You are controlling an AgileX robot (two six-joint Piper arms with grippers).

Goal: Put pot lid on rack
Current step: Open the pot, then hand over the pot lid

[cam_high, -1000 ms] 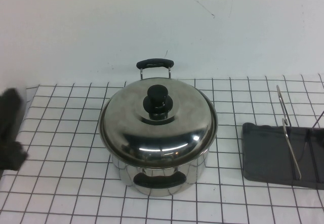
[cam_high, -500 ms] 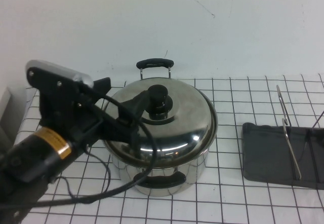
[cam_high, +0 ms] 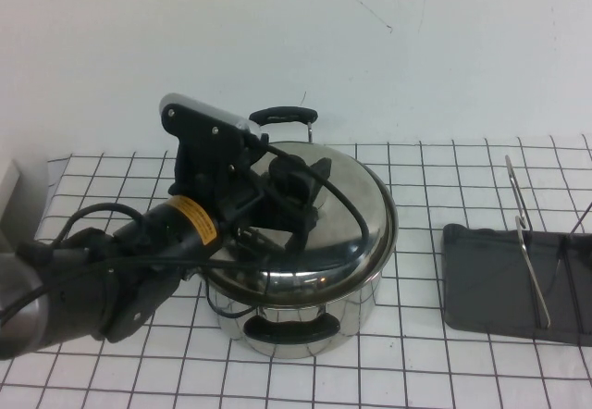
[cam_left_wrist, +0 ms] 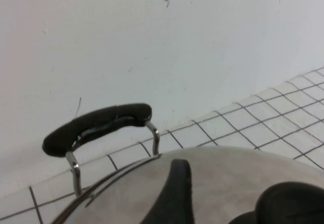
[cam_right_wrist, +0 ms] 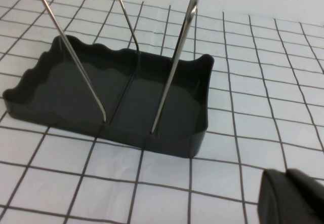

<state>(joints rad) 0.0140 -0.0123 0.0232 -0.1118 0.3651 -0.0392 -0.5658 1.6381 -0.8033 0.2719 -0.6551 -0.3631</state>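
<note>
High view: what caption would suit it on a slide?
Left gripper at the pot lid knob; rack waits.

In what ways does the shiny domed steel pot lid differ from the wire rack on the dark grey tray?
The shiny domed steel pot lid is round and solid; the wire rack with its dark grey tray is rectangular with thin upright loops. The lid sits on the steel pot at centre; the rack stands at the right. The left tool is at the lid's knob; the right tool is near the rack.
</note>
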